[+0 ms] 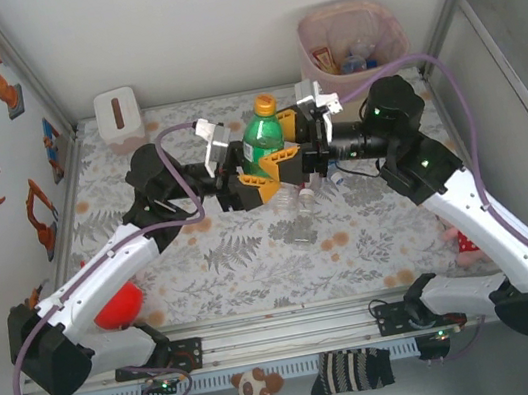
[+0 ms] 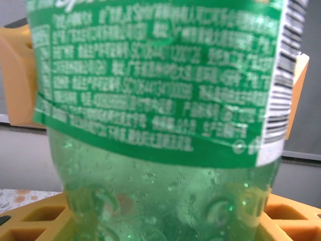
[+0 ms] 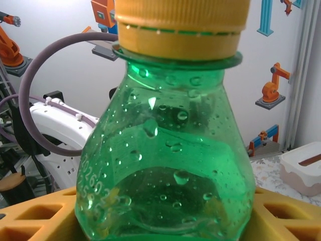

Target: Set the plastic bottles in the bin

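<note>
Clutter first, at the near rail: a sock [image 1: 349, 371] and a plush [image 1: 252, 387], neither part of my job. A red ball [image 1: 119, 303] sits beside the left arm on the tabletop [image 1: 255, 265].

Mid-tabletop, both arms meet over a green bottle [image 1: 261, 135] with an orange cap, held upright and, I judge, clear of the surface. The left tool [image 1: 262, 183] grips it low: in the left wrist view its yellow fingers [image 2: 17, 80] press the labelled body from both sides. The right tool [image 1: 288, 148] straddles the shoulder just under the cap. The right wrist view shows yellow on both sides of the green plastic, but I cannot tell whether it is clamped or merely around it.

This reads to me as a hand-over. The bin stands on the right arm's side, so the left arm presents the bottle upright with its neck free for the right to take. I would not release the left until the right is plainly firm, since the wet, rounded shoulder could slip.

Just under the tools lie two clear bottles [image 1: 295, 200], waiting.

At the far edge, a tissue box [image 1: 119, 115] sits left. The bin [image 1: 306, 48] stands far right with some bottles already in it.
</note>
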